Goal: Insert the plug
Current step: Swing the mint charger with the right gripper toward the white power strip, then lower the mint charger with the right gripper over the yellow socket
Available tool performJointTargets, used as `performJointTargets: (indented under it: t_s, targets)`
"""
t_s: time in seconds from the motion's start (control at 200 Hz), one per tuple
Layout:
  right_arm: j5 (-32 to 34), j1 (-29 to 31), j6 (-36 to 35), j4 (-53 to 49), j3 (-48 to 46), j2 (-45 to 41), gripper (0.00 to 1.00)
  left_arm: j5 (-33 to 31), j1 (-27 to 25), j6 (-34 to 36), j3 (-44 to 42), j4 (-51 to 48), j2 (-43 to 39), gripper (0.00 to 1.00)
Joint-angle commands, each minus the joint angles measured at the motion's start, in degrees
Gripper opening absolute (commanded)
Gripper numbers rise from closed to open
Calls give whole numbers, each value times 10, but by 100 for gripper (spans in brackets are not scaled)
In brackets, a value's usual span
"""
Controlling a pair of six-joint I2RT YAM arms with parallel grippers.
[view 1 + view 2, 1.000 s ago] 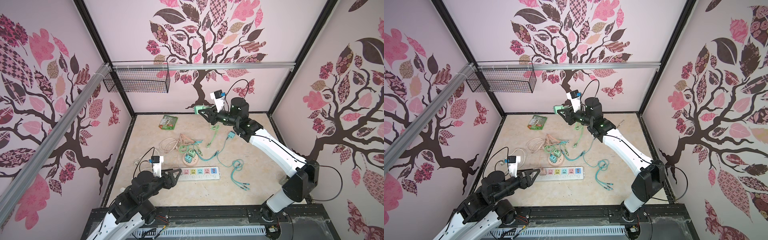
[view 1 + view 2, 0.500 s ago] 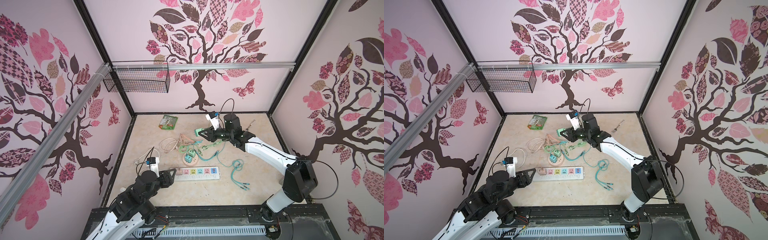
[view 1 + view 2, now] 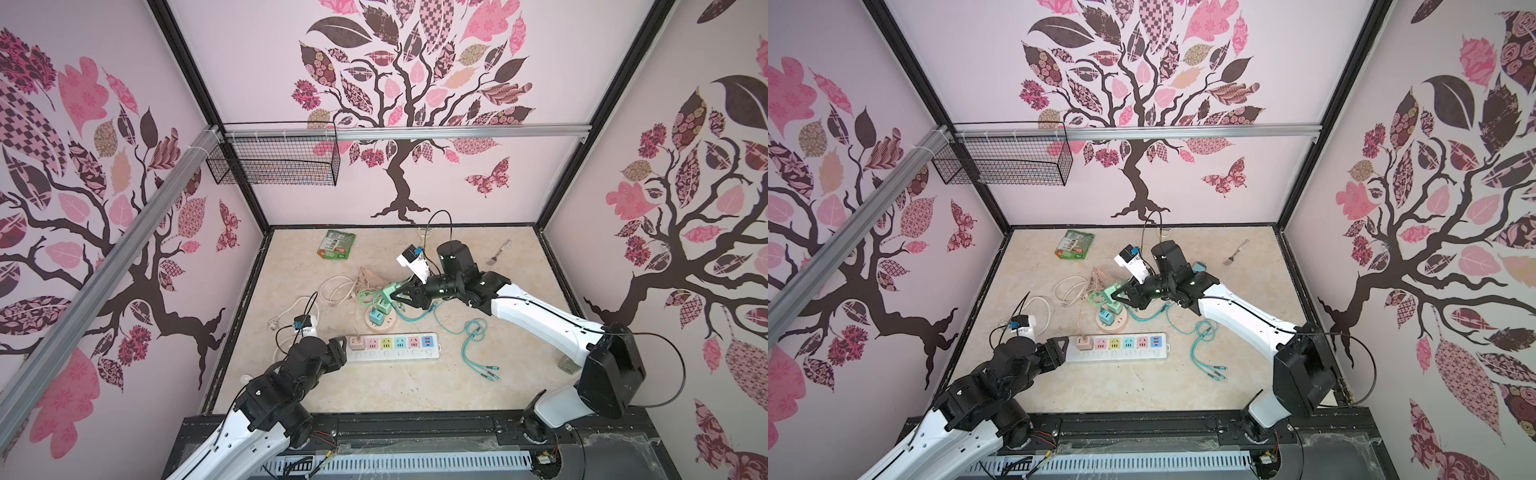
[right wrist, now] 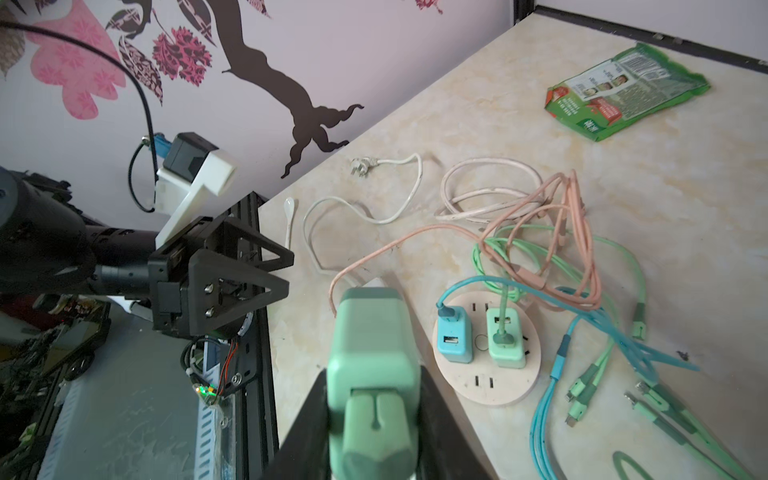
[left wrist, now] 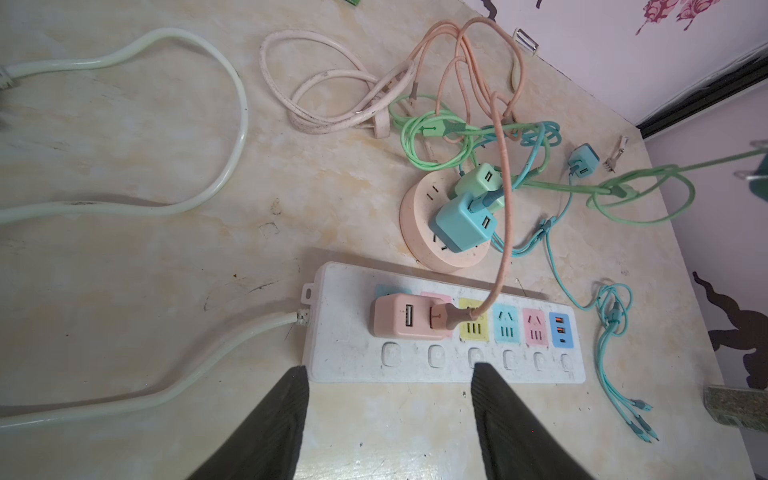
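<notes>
1. Plug (image 4: pixel 374 332): green, clamped between the jaws of the right gripper (image 3: pixel 397 296). Its body reaches out past the fingertips. The prongs are hidden, so I cannot tell how squarely they face a socket.
2. It hangs above the cable tangle, near the round socket (image 4: pixel 511 386). It is well apart from the left gripper (image 5: pixel 388 370), whose jaws stand apart at the near edge of the power strip (image 5: pixel 340 316), clamping nothing.
3. Risk: its green cable (image 5: pixel 665 170) trails through the other loops, so a pull could drag them or twist the plug in the grip.
4. Risk: the strip looks unheld, so pressing into a socket could slide it.
5. Risk: the pink adapter (image 5: pixel 399 320) and its pink cable (image 5: pixel 505 208) cross neighbouring sockets and could block the way down.
</notes>
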Motion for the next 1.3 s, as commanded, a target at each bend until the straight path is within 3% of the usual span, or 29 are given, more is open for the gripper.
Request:
performJointTargets:
  t_s: [0.0, 0.21, 0.94, 1.295]
  targets:
    - [-22, 8, -29, -32, -5, -5, 19, 7, 12, -14, -23, 24, -6, 65]
    - [-13, 12, -49, -63, -9, 0, 20, 89, 71, -22, -56, 58, -4, 63]
    - [63, 60, -119, -134, -2, 32, 21, 78, 75, -35, -84, 77, 14, 61]
    - [107, 80, -147, -174, 26, 64, 22, 83, 77, -33, -99, 97, 26, 52]
